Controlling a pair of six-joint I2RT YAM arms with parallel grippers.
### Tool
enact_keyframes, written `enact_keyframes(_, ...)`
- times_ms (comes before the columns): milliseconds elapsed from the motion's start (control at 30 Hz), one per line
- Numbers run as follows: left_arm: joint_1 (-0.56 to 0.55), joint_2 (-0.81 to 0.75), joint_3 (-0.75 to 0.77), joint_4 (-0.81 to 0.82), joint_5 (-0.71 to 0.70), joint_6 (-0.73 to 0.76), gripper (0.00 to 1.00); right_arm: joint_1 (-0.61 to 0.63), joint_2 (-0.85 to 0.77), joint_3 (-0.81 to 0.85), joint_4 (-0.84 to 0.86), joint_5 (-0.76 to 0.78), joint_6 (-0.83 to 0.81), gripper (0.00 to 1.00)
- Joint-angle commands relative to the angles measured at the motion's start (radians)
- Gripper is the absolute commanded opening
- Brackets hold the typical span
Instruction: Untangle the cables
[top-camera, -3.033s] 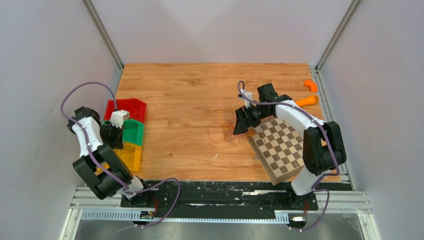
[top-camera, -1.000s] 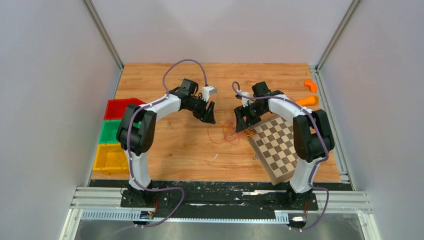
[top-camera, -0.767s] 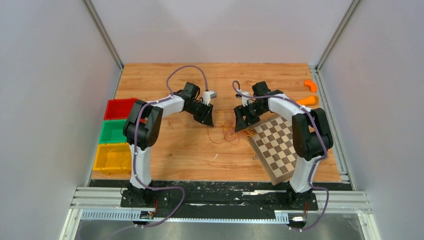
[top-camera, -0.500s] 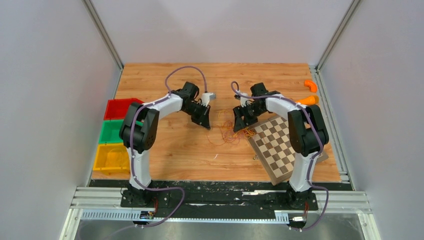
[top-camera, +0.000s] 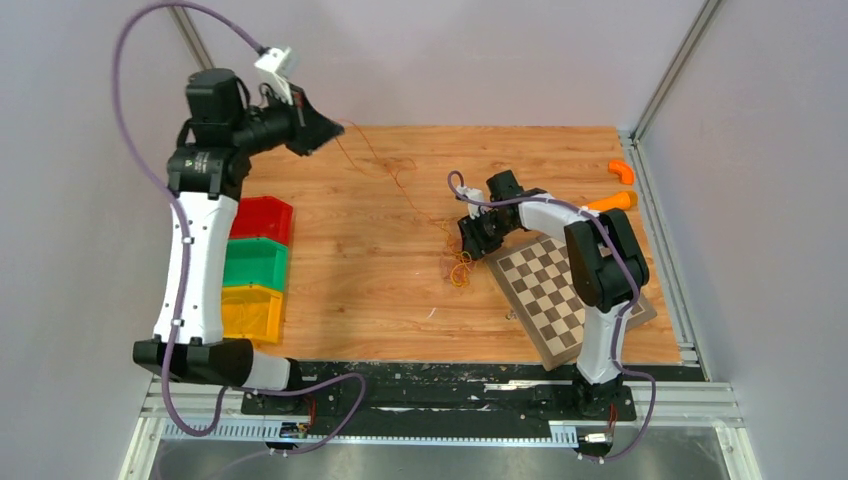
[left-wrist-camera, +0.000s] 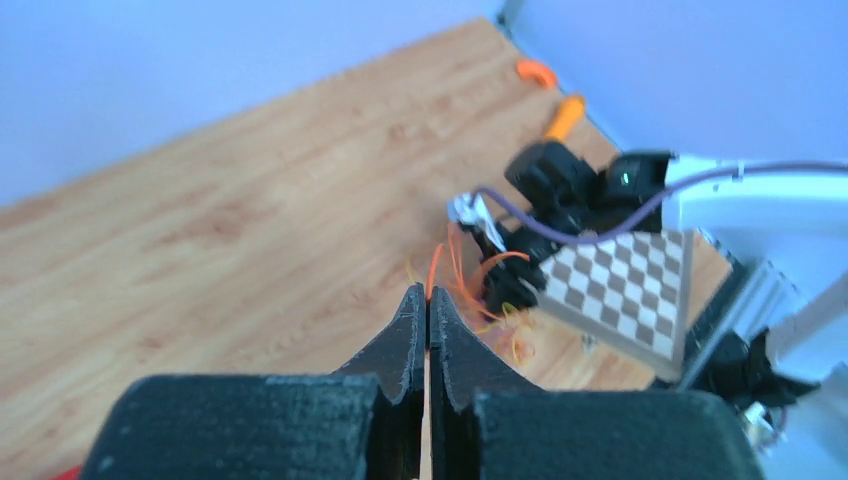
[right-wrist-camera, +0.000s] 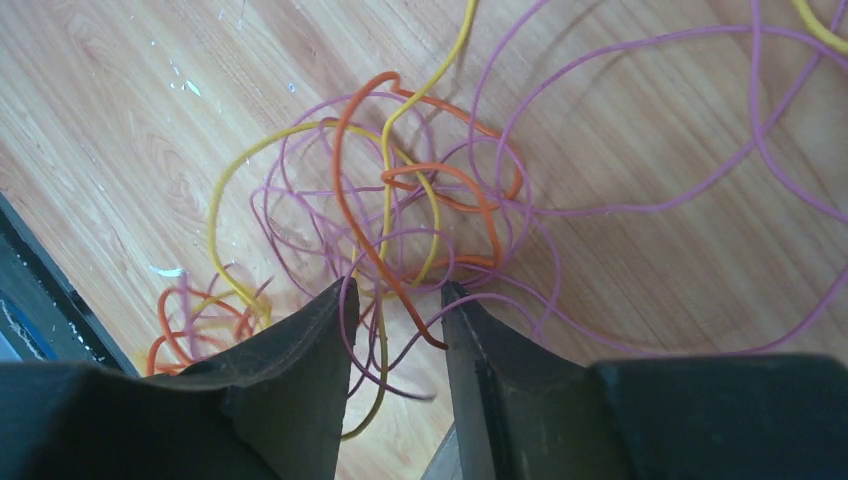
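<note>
The left arm is reared high at the far left, the left gripper (top-camera: 329, 129) clamped on one orange cable (left-wrist-camera: 433, 272). The other cables (top-camera: 459, 270) are heaped on the table (top-camera: 340, 260) by the chessboard (top-camera: 560, 290), straddled low by the right gripper's (right-wrist-camera: 395, 290) parted jaws.

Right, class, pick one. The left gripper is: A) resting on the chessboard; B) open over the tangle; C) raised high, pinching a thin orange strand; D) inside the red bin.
C: the left gripper hangs high above the table, shut on an orange strand that runs down to the tangle.
</note>
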Motion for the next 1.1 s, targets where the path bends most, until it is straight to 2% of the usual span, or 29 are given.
enact_keyframes(0, 0.129, 0.009, 0.204, 0.008, 0.069, -0.132, 0.0, 0.007, 0.016, -0.043, 0.038, 0.076, -0.042, 0.4)
enact_keyframes(100, 0.233, 0.046, 0.353, 0.036, 0.085, -0.201, 0.0, 0.007, 0.01, -0.062, 0.042, 0.085, -0.052, 0.4)
enact_keyframes(200, 0.281, 0.09, 0.5, 0.076, 0.085, -0.242, 0.0, 0.007, 0.007, -0.068, 0.043, 0.1, -0.062, 0.4)
enact_keyframes(367, 0.376, 0.11, 0.546, 0.247, 0.048, -0.393, 0.0, 0.007, 0.003, -0.073, 0.043, 0.116, -0.075, 0.4)
enact_keyframes(467, 0.388, 0.12, 0.542, 0.233, 0.043, -0.366, 0.0, 0.008, -0.013, -0.073, 0.04, 0.103, -0.073, 0.41)
enact_keyframes(567, 0.404, 0.108, 0.5, 0.16, 0.001, -0.307, 0.0, 0.008, -0.045, -0.065, 0.026, 0.077, -0.071, 0.5)
enact_keyframes(700, 0.455, 0.081, 0.414, 0.082, -0.032, -0.217, 0.0, 0.007, -0.09, -0.04, -0.014, 0.046, -0.07, 0.74)
enact_keyframes(767, 0.489, 0.065, 0.367, 0.061, -0.031, -0.176, 0.0, 0.007, -0.11, -0.027, -0.046, 0.035, -0.072, 0.82)
enact_keyframes(1000, 0.554, 0.056, 0.298, -0.048, -0.014, -0.02, 0.0, 0.008, -0.185, 0.013, -0.102, 0.013, -0.065, 1.0)
enact_keyframes(1067, 0.558, 0.052, 0.27, -0.069, -0.038, 0.025, 0.0, 0.007, -0.202, 0.027, -0.113, 0.021, -0.06, 1.0)
